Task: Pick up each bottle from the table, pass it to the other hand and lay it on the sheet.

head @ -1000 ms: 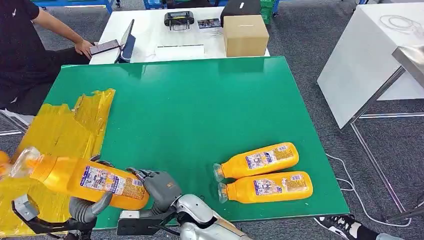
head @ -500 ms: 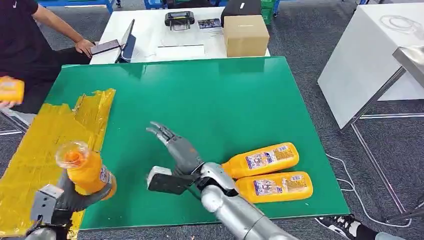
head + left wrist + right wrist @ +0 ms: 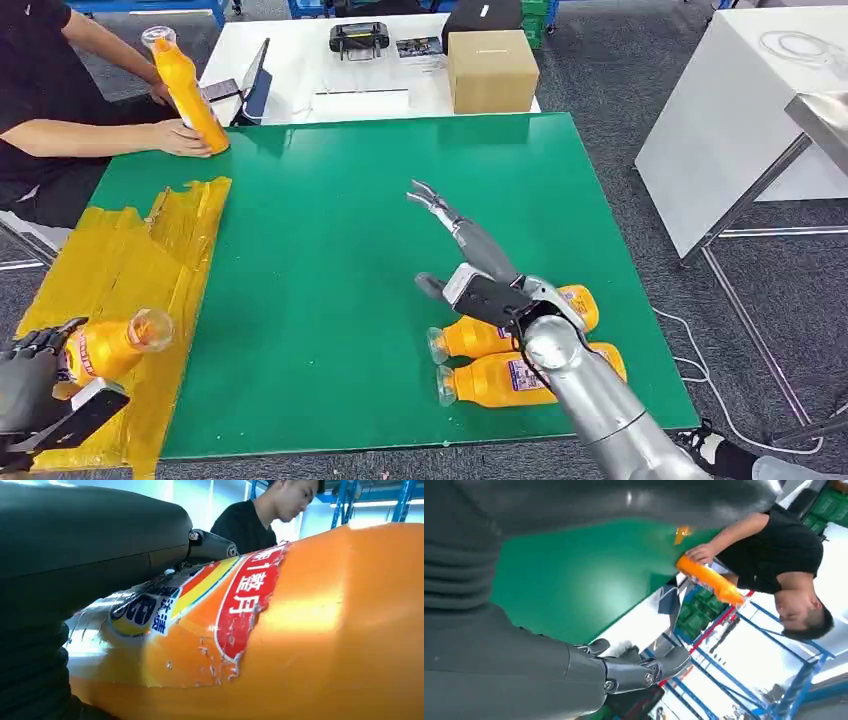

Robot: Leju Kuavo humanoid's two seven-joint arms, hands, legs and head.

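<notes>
The left hand [image 3: 25, 385] holds one orange plastic bottle [image 3: 110, 345] over the crinkly yellow sheet [image 3: 120, 260] (right hand [image 3: 470, 260] spread, holding nothing), with two more orange bottles [image 3: 520, 360] waiting on the green counter [image 3: 350, 230].

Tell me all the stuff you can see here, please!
Orange bottles: two, lying side by side on the green table near the front right edge, partly behind the right arm.
Orange bottle in the left hand: one, over the yellow sheet.
Orange bottle the person holds: one, upright at the table's far left corner.
Yellow sheet: one, crinkled, on the table's left side.
Green table: one.
Cardboard box: one, brown, on the white table behind.
Black device: one, on the same white table.
Person: one, black shirt, far left.
Left hand: grips its bottle.
Right hand: fingers spread, holds nothing, above the table.
</notes>
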